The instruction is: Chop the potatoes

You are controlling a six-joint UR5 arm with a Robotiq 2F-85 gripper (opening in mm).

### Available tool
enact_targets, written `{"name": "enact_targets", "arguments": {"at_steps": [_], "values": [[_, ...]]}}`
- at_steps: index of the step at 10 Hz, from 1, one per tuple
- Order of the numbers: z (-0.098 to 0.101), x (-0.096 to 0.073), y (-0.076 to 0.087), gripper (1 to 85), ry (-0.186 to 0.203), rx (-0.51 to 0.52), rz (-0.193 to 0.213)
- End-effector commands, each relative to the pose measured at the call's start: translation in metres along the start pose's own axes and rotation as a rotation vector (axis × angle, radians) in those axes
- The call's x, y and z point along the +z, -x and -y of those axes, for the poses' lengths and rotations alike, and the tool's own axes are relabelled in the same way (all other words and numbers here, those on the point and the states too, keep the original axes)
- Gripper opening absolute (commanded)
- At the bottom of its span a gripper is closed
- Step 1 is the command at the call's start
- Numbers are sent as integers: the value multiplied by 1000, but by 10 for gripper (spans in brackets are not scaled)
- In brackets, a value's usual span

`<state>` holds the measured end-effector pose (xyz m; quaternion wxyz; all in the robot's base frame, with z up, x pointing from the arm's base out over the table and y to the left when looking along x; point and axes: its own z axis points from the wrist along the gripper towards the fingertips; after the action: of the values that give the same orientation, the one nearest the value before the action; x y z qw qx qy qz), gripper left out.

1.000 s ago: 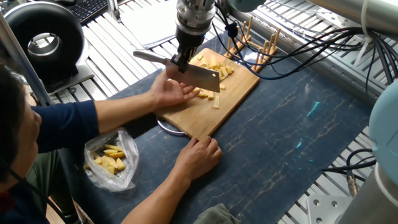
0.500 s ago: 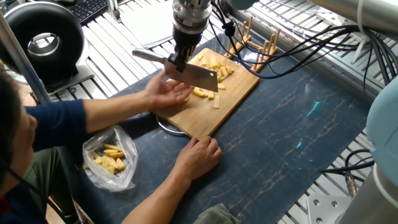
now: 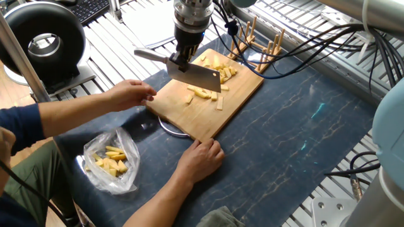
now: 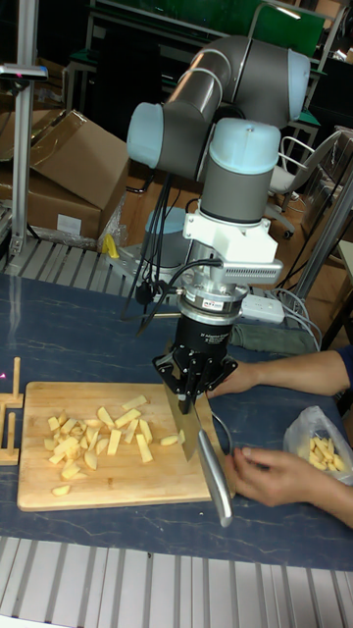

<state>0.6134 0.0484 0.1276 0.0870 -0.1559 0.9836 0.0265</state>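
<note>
while jaws clamp steel cleaver (image 3: 197,76), pale potatoes (image 3: 211,74) scattered.

The chopping board (image 3: 218,104) is pale, smooth wood with a matt face. On it the potatoes (image 3: 211,75) look moist and slightly glossy. Above the board, the cleaver (image 3: 196,75) has a dull grey metal blade and a shiny steel handle. The table (image 3: 297,139) under the board is dark and marbled with a faint sheen. Left of the board, the bag (image 3: 113,161) is thin, crinkled clear plastic.
</note>
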Motion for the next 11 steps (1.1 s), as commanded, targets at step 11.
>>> {"name": "enact_targets", "arguments": {"at_steps": [11], "values": [[-15,-21,3,10,60,167,-34]]}}
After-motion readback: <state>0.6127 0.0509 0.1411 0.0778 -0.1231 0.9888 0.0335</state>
